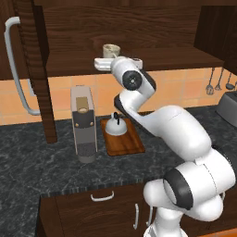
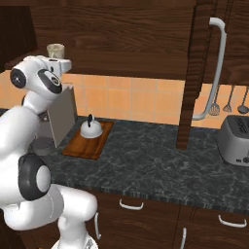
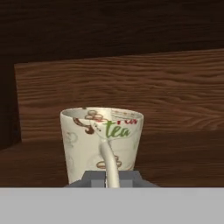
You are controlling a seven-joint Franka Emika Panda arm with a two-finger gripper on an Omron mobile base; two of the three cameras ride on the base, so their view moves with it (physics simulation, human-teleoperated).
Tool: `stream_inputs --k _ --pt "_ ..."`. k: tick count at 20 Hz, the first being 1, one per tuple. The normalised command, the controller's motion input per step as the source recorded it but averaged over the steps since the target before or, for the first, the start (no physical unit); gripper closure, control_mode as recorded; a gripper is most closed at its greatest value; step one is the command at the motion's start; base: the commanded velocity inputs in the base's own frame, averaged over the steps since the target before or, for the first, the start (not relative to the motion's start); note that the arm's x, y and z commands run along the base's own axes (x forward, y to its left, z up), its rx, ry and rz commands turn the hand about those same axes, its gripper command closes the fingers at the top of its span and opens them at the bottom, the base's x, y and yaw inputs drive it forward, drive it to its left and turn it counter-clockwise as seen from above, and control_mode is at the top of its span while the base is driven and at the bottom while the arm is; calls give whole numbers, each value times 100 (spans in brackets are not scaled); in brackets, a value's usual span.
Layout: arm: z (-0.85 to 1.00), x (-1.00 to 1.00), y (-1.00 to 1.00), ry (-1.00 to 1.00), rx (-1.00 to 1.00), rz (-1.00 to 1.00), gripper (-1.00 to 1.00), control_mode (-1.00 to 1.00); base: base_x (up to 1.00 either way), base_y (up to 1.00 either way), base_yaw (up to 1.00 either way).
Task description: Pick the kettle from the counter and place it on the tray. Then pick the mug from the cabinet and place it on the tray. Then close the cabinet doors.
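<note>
End effector point(image 3: 112, 177) — closed on mug point(image 3: 101, 142) handle

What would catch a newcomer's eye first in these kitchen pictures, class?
The white arm reaching up to the open cabinet, its end effector shut on the handle of the cream mug standing on the shelf. Below, the silvery kettle already sits on the wooden tray, beside the tall grey coffee machine on the dark counter.
</note>
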Motion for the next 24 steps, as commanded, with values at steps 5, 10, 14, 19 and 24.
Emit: stream_inputs --k 5,10,14,19,24 --pt "33 -73 -55 0 0 19 100 -100 0 0 0" --pt "21 -67 -66 0 0 28 100 -100 0 0 0" --pt "2 -68 -60 0 -1 38 100 -100 0 0 0" --pt "-12 -53 -45 7 -1 42 100 -100 0 0 0" --pt "-51 -25 -32 6 -1 41 100 -100 0 0 0"
